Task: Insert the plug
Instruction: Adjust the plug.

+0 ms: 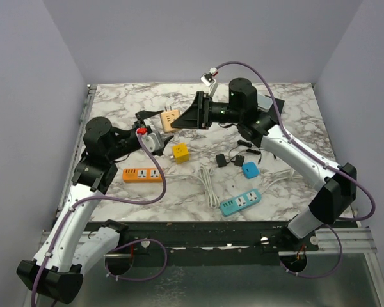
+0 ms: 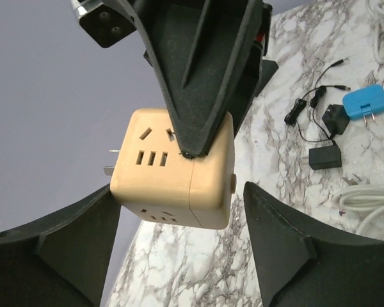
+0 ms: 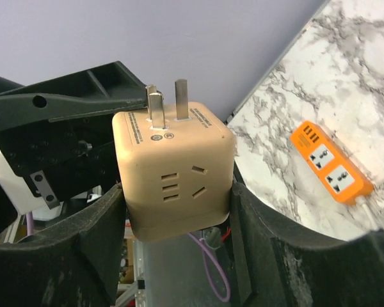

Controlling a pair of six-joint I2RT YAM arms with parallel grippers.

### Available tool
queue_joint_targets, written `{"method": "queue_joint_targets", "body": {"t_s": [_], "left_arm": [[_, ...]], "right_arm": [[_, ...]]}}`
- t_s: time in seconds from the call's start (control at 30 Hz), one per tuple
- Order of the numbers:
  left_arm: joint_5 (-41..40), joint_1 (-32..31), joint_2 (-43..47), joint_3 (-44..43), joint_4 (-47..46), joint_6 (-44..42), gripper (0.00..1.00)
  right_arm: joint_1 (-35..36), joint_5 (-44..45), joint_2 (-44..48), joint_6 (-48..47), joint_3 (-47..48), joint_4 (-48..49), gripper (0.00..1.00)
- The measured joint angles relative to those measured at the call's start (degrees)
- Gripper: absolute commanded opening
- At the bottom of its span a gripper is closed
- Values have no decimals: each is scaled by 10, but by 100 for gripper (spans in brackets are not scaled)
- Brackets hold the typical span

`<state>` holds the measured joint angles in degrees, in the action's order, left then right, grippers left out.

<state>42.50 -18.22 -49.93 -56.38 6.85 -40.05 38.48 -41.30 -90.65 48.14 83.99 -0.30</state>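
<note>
Nothing readable — print lines on the tan cube adapter (image 3: 173,185) are too small and blurred.

Yellow cube (image 1: 180,152) near white cable (image 1: 208,184); black adapters (image 1: 222,159) beside blue charger (image 1: 250,169)

Matt plastic cube adapter (image 3: 173,179), metal prongs (image 3: 181,99)

Tan cube plug (image 1: 171,119) with rounded corners. Three flat metal prongs (image 3: 155,105) stick out of one face; socket slots are visible on the other faces. It is off the table (image 1: 294,115), over its far-left part, clamped between the right gripper (image 3: 176,211) fingers, slightly tilted.
</note>
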Motion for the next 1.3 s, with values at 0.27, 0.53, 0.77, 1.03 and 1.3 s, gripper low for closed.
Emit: {"method": "queue_joint_targets", "body": {"t_s": [0.27, 0.53, 0.77, 1.03, 1.3], "left_arm": [[15, -2, -7, 0, 55, -50, 99], [7, -2, 19, 7, 94, -155, 99], [-47, -3, 61, 23, 92, -272, 99], [-72, -3, 107, 91, 20, -365, 99], [-17, -3, 130, 145, -43, -508, 99]], "right_arm": [[0, 37, 0, -49, 47, -115, 1], [1, 51, 0, -89, 100, -207, 1], [-1, 41, -5, -90, 138, -255, 1], [-3, -8, -6, -51, 141, -275, 1], [-3, -61, -14, 5, 138, -259, 1]]}}
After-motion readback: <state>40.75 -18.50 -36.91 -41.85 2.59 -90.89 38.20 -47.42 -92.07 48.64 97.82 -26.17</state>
